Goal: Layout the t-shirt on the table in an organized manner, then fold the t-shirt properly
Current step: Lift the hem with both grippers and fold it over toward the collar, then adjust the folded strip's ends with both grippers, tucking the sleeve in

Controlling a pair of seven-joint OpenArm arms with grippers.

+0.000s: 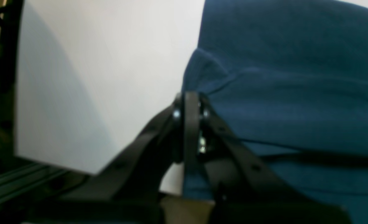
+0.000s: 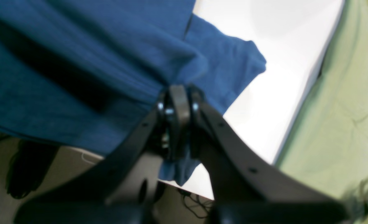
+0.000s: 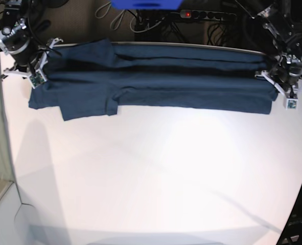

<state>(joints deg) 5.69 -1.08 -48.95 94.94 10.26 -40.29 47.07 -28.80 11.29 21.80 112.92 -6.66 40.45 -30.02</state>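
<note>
The dark navy t-shirt (image 3: 156,84) lies stretched sideways in a long band along the far edge of the white table (image 3: 151,168), one sleeve pointing toward the near side at the left. In the base view my right gripper (image 3: 41,69) holds the shirt's left end and my left gripper (image 3: 273,76) holds its right end. The left wrist view has the left gripper (image 1: 190,102) shut on a pinch of the t-shirt (image 1: 280,93) over the table (image 1: 109,77). In the right wrist view the right gripper (image 2: 177,93) is shut on a fold of the t-shirt (image 2: 94,62), over the table (image 2: 280,77).
Behind the table's far edge are a power strip (image 3: 207,15) with a red light, tangled cables and a blue object (image 3: 145,4). An olive-green surface (image 2: 342,109) lies beyond the table's side edge. Dark frame rails (image 1: 3,183) run below the table corner.
</note>
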